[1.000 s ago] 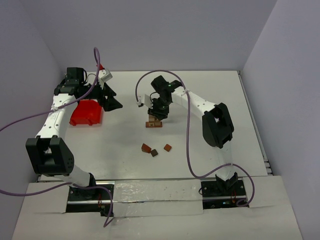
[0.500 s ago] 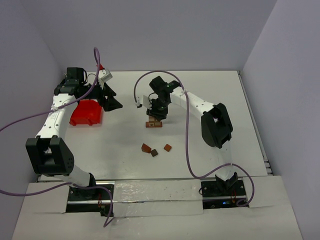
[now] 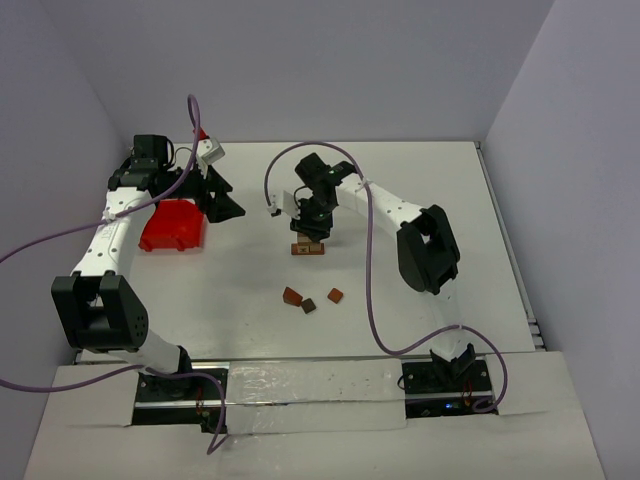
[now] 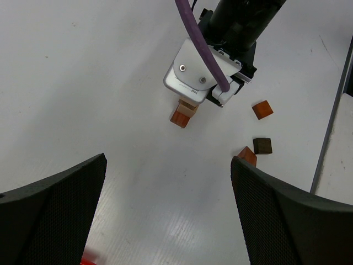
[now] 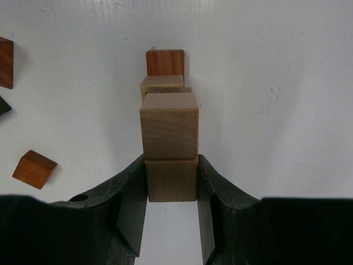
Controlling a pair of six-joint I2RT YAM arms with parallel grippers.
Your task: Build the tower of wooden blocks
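Centre of the top view: my right gripper (image 3: 308, 234) sits over the partly built wood block tower (image 3: 308, 247), made of tan cubes on a reddish-brown flat base. In the right wrist view its jaws are clamped on a light tan wooden cube (image 5: 171, 179), right against the stack. Three loose reddish and dark brown wood blocks (image 3: 292, 296) lie lower centre, unplaced. My left gripper (image 4: 168, 163) hangs spread wide and empty, upper left, beside the red plastic bin (image 3: 172, 225). I judge the build roughly half done.
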